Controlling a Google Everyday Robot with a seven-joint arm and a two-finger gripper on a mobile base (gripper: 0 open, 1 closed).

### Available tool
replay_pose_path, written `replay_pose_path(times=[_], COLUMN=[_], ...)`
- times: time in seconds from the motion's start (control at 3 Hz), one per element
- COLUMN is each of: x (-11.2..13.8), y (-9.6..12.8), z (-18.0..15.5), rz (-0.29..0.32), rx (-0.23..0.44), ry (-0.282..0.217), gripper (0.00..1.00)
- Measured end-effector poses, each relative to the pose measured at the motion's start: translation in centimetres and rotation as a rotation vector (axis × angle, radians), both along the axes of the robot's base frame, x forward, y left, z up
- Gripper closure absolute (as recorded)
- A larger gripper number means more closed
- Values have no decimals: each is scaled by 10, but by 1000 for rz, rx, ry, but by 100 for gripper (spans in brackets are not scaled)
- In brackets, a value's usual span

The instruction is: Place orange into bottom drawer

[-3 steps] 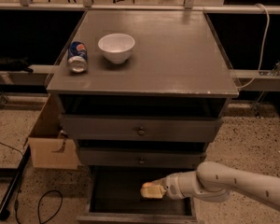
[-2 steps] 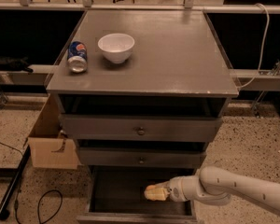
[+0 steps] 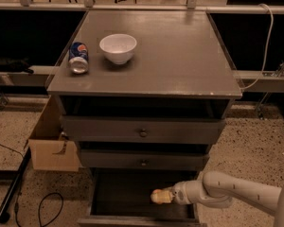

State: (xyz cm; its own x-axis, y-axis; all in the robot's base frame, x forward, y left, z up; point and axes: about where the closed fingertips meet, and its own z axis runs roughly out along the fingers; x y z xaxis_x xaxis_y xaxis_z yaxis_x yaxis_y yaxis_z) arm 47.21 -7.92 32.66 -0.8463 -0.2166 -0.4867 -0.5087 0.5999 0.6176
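The grey cabinet (image 3: 180, 56) has its two knobbed upper drawers pushed in, while the bottom drawer (image 3: 123, 193) is pulled out with its dark inside bare on the left. The white robot arm (image 3: 236, 195) reaches in from the right, a cardboard box (image 3: 52, 150) stands on the floor left of the cabinet, and a white bowl (image 3: 118, 48) sits on top just beside a blue soda can (image 3: 78, 57) lying on its side. The gripper (image 3: 157, 196) hangs low over the middle of the open drawer; it is shut, and I cannot make out the orange apart from its pale yellowish tip.
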Motion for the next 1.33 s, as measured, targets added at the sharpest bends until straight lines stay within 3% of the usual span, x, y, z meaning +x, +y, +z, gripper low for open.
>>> replay_pose_path(times=[0.33,1.0,1.33], x=[0,31,41], y=[0,0,-1], z=[-1,-57,-77], rz=[0,-26,-19], rx=[0,-7,23], ry=[1,116,93], gripper=[100,100,100])
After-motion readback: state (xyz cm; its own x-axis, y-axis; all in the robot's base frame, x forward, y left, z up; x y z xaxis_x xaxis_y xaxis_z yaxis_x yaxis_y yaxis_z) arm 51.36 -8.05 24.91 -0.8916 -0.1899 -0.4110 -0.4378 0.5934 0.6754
